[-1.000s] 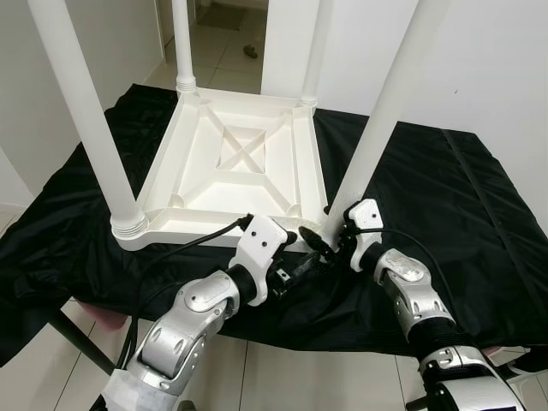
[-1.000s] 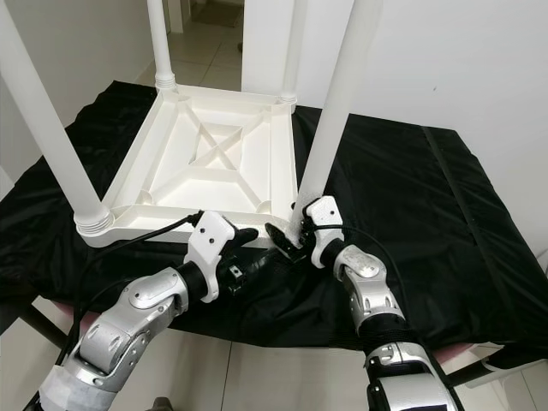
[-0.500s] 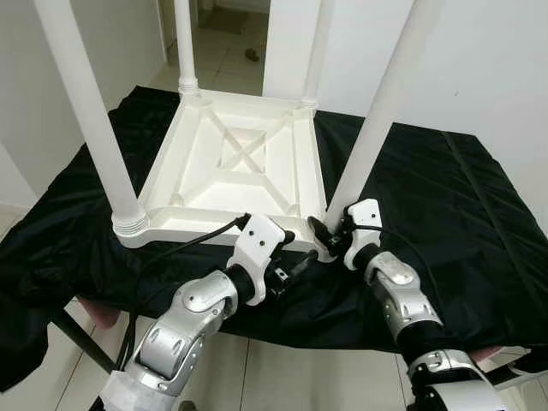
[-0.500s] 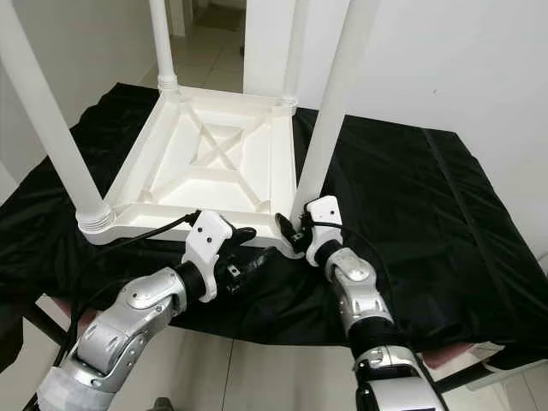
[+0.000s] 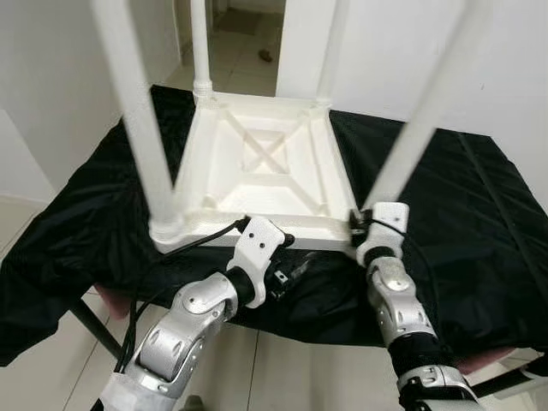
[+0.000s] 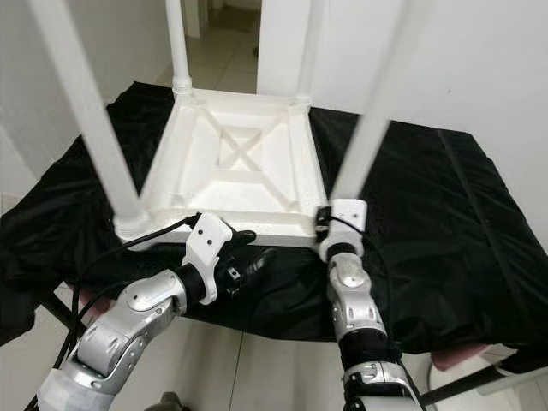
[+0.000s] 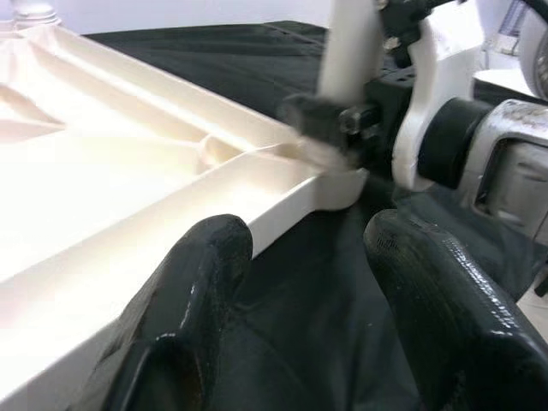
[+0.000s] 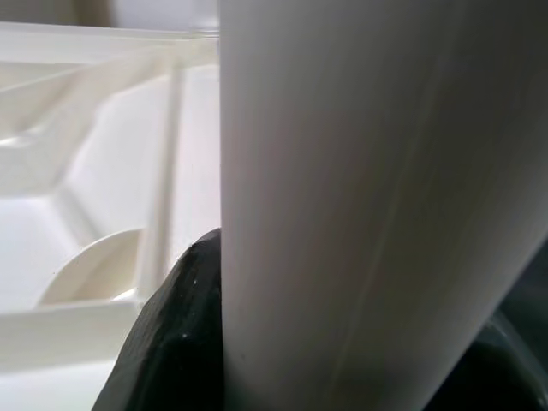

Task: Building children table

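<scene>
A white children's table (image 5: 257,184) lies upside down on a black cloth (image 5: 462,197), with its legs pointing up. My right gripper (image 5: 358,224) is at the base of the front right leg (image 5: 419,120). In the right wrist view that leg (image 8: 368,197) sits between the black fingers (image 8: 171,334), so the gripper is shut on it. My left gripper (image 5: 291,272) hangs open just in front of the table's front rim (image 7: 171,231), over the cloth. Its two fingers (image 7: 197,300) stand wide apart and hold nothing. The right gripper (image 7: 330,116) also shows in the left wrist view.
The black cloth hangs over the support's front edge (image 5: 325,308). A black cable (image 5: 171,257) runs from my left wrist across the table's front corner. Behind are white walls and a doorway onto a tiled floor (image 5: 248,51).
My right gripper has moved in to the base of the front right leg and shut around it. The camera has shifted, and the left gripper stays open near the front rim.
</scene>
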Available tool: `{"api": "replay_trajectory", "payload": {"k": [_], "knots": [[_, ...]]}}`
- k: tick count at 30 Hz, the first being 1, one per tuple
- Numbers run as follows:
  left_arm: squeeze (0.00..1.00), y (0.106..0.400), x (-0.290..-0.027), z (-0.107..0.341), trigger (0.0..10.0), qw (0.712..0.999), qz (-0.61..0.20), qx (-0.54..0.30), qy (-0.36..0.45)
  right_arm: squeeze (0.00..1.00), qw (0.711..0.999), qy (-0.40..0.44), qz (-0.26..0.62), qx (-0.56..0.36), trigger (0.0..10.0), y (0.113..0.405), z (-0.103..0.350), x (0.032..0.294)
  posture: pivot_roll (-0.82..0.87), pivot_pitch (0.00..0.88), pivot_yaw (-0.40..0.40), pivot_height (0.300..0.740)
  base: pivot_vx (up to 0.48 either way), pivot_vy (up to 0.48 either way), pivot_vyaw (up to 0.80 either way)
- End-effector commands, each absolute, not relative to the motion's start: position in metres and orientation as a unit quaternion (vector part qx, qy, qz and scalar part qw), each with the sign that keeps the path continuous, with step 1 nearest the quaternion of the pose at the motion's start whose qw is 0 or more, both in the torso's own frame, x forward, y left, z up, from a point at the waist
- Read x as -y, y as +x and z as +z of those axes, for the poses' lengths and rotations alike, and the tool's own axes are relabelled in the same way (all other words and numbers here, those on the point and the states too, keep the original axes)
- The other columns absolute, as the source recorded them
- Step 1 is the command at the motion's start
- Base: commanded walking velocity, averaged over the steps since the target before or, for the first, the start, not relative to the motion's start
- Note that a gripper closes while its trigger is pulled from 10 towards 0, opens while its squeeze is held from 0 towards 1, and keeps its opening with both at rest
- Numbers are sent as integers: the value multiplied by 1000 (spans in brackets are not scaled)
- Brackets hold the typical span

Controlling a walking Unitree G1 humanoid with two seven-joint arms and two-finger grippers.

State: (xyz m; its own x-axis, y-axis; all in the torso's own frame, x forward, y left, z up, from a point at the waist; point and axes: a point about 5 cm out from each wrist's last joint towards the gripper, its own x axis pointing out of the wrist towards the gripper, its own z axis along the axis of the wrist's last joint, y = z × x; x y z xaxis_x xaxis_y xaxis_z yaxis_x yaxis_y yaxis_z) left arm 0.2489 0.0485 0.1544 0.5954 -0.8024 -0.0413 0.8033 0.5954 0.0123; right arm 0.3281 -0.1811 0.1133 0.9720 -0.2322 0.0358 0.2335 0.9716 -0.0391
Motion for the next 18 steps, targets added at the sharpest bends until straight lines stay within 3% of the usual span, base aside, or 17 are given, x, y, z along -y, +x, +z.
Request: {"api": "replay_trajectory", "payload": {"k": [1,7,8,9,12,13,16,17,18], "knots": [[0,249,-48,157,10000,892,-452,-13,16,0,974,-58,-219,-3,0,320,108,207,74,24,-54,740,0,0,0],[0,250,-48,157,10000,893,-451,-12,16,0,960,-52,-273,-18,0,320,107,218,77,20,-54,740,0,0,0],[0,250,-48,157,10000,893,-450,-11,17,0,963,-46,-265,-19,2902,322,107,216,77,20,-54,740,0,0,0],[0,250,-48,158,10000,893,-450,-11,17,0,968,-40,-246,-20,10000,325,107,213,78,19,-54,740,0,0,0],[0,250,-48,158,10000,893,-450,-10,17,0,977,-27,-212,-9,10000,328,110,205,76,19,-54,740,0,0,0],[0,250,-48,158,10000,893,-450,-10,17,314,980,-24,-198,8,10000,328,115,200,76,20,-57,740,0,0,0],[0,250,-48,158,10000,893,-449,-10,17,314,980,-27,-197,13,10000,327,116,199,76,20,-57,740,0,0,0],[0,250,-48,158,10000,893,-449,-10,17,1000,981,-20,-193,22,10000,326,118,197,76,21,-58,740,0,0,0],[0,250,-48,158,10000,893,-449,-10,17,1000,981,-19,-192,32,10000,324,120,196,77,21,-59,740,0,0,0]]}}
